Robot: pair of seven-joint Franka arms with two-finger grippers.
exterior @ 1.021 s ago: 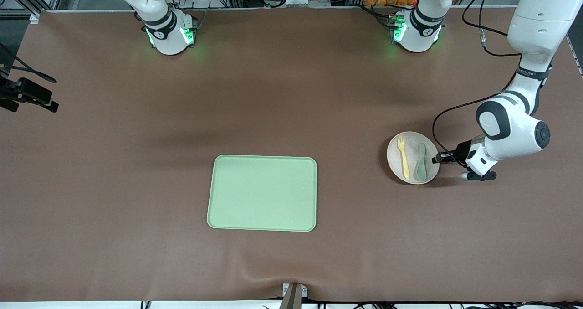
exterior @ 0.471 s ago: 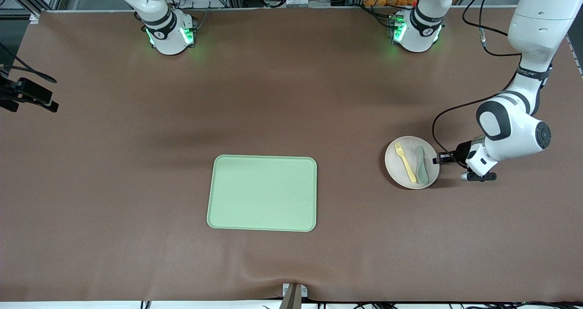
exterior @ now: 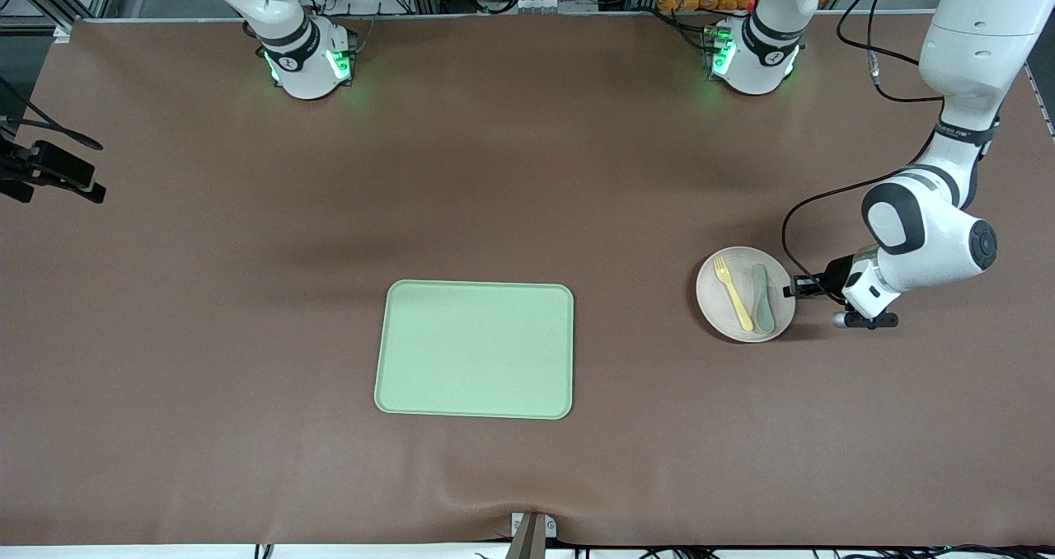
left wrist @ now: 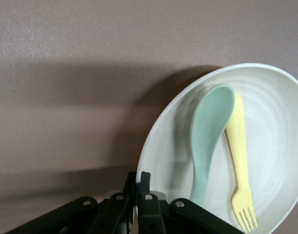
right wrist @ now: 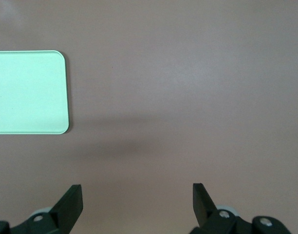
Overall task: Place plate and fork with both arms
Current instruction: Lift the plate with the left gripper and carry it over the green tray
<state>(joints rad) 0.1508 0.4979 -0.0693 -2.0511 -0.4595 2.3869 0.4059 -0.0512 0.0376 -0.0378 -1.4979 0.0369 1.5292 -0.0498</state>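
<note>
Two arms at the bench. Left tool point(exterior: 794, 286) clamped tight on the rim of the plate point(exterior: 719, 299), toward the left arm's end of the bench from the tray point(exterior: 475, 349). Fork point(exterior: 733, 293) lies in the plate beside the spoon point(exterior: 762, 297). Right tool point(right wrist: 137, 201) waits wide open, holding nothing, above the bench near the tray.

No text, label or number can be read with certainty; the left arm point(exterior: 960, 130) carries a small dark band of lettering, too tiny to make out.
</note>
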